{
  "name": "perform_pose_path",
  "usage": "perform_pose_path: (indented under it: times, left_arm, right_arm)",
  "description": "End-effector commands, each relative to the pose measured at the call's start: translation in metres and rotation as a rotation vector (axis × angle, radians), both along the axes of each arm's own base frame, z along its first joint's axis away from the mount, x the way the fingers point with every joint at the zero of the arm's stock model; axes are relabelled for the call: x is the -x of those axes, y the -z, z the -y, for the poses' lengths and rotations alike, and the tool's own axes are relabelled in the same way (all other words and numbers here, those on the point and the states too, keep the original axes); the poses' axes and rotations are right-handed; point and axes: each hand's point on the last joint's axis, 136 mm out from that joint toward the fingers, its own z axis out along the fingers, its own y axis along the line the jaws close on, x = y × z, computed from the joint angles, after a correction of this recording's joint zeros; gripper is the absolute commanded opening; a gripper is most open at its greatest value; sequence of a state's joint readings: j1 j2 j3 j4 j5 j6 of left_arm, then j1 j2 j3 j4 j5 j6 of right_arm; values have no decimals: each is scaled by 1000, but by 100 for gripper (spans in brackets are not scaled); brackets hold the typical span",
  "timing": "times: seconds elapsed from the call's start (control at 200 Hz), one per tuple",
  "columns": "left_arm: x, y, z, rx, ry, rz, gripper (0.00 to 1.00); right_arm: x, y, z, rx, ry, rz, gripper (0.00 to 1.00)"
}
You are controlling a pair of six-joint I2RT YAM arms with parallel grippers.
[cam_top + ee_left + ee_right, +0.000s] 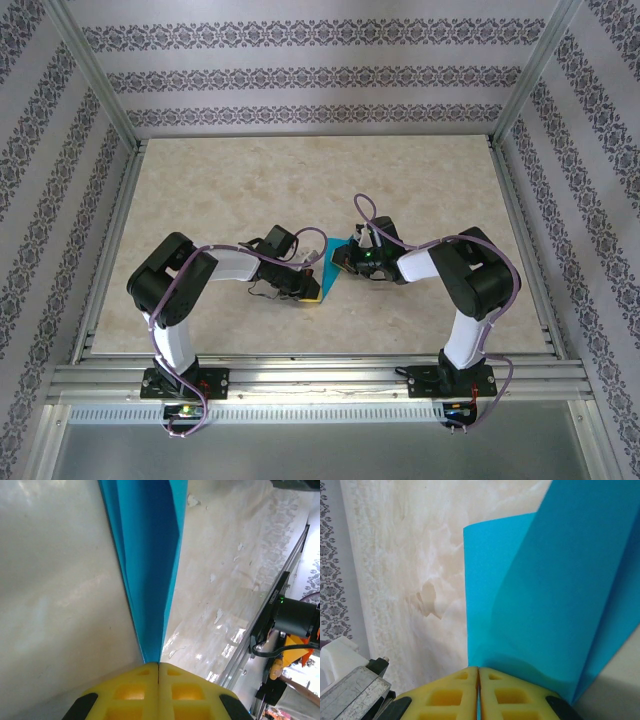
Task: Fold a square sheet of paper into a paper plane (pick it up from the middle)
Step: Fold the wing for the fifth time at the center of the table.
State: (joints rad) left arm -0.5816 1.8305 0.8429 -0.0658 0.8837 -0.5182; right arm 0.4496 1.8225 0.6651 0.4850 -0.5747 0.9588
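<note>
sheet of paper [545,580] cropped at top, pinched edge hidden

Even, diffuse light filled the overhead view. The pale table [420,190] was bright, and the shadows on it were faint and soft-edged. The patterned walls [40,150] splayed outward toward the frame edges, a wide-angle effect.

In the left wrist view, milky glare washed the tabletop at left and small specular patches glinted at lower right. The far lower-right corner was overexposed. The teal paper [150,555] looked saturated, with its inner fold in deeper shade. The left gripper's fingers [131,692], nearest the lens, were slightly soft.

In the right wrist view, the paper showed a darker zone where its layers overlapped. The right gripper's fingers [445,696] were mildly blurred.
</note>
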Motion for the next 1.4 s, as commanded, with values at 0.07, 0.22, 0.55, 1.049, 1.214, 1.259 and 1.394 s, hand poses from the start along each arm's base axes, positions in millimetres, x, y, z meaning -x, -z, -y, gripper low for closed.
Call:
perform_pose_path:
  times: [0.07,0.22,0.55,1.049,1.214,1.259,1.394]
  left_arm:
    - [31,5,-9,-14,67,-91,4]
    - [32,3,-7,8,75,-93,3]
    - [40,0,-11,11,103,-92,0]
    - [6,-75,7,218,-10,139,2]
    - [-25,-94,30,297,-63,133,1]
    - [-31,-90,35,289,-71,114,0]
    - [-40,-72,41,208,-86,106,0]
  right_arm:
    - [15,31,14,101,25,-91,12]
    - [15,31,14,106,24,-93,12]
    - [17,34,14,116,20,-100,11]
    - [17,34,10,111,13,-103,11]
    - [17,34,9,108,13,-104,11]
    - [17,34,9,110,13,-106,11]
    - [17,34,8,107,12,-108,11]
